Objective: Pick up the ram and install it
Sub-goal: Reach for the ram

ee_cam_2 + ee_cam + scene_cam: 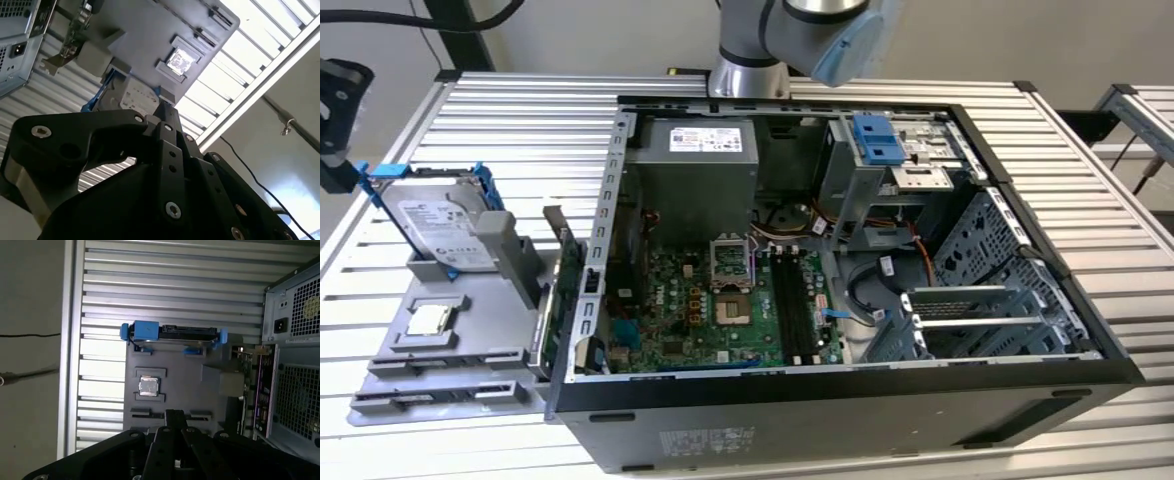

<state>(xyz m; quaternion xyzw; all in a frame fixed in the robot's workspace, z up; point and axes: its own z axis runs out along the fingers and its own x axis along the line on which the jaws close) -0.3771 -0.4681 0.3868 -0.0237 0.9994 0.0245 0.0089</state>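
My gripper [173, 414] hangs high above the grey parts tray [180, 375], its black fingers meeting at the tips [166, 111], shut with nothing in them. I cannot pick out the ram for certain. A thin dark strip [141, 411] runs along a long holder on the tray, and my fingertips hide its middle. In the exterior view the open computer case [854, 400] lies on the slatted table. The black memory slots [790, 300] sit on its green motherboard beside the processor socket [727, 305]. The arm [761, 45] rises behind the case.
On the tray stand a silver hard drive in a blue frame [440, 225] and a small square silver chip [427, 320]. A dark card with a metal bracket [564, 255] stands on edge between tray and case. Cables and drive cages [974, 300] fill the case's right side.
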